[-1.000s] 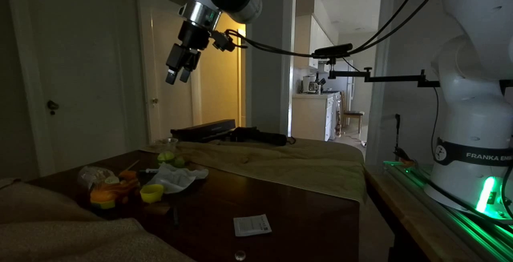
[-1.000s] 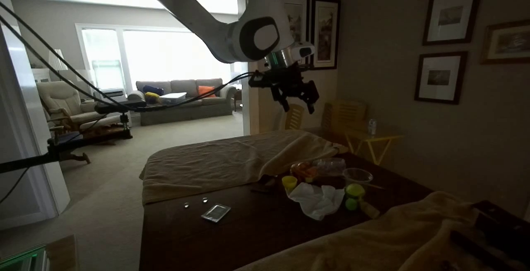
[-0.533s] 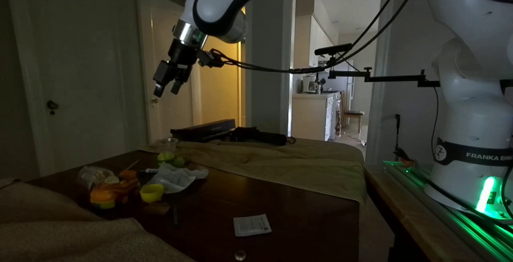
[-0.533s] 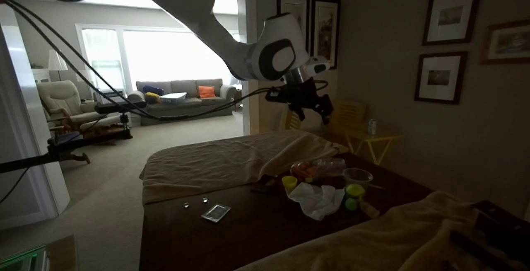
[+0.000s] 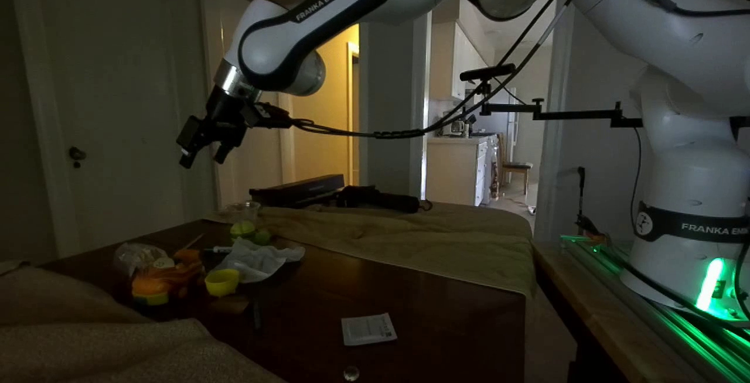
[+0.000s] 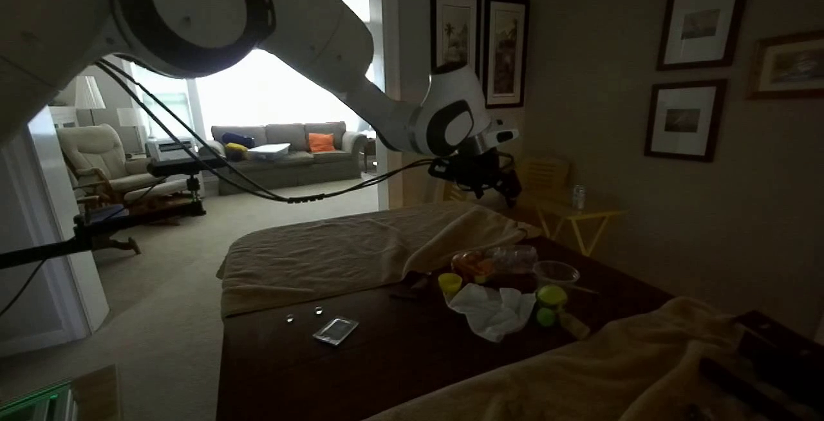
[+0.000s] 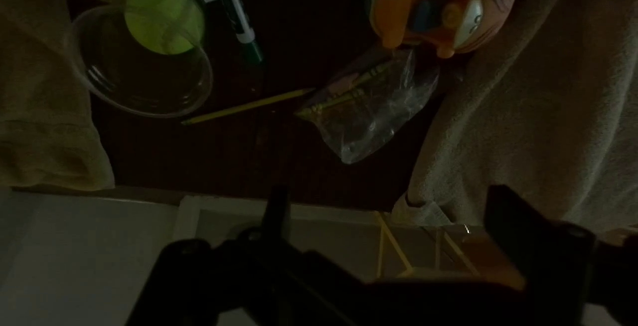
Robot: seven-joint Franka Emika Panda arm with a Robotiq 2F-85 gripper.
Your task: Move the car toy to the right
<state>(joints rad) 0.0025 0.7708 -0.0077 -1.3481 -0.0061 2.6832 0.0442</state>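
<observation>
Wrist view: the hand (image 7: pixel 389 191), spread wide and empty, hangs well apart from the striped orange toy car (image 7: pixel 443 9) on the desk (image 7: pixel 224 161); a low approach could snag the plastic bag (image 7: pixel 374 116) beside that toy.

Dark-striped orange car toy (image 7: pixel 448 14)

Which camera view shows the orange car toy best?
The wrist view: there the car toy appears largest, with its dark stripes visible, though the picture's top edge crops it. Both exterior views show it smaller and dim, near the yellow cup.
</observation>
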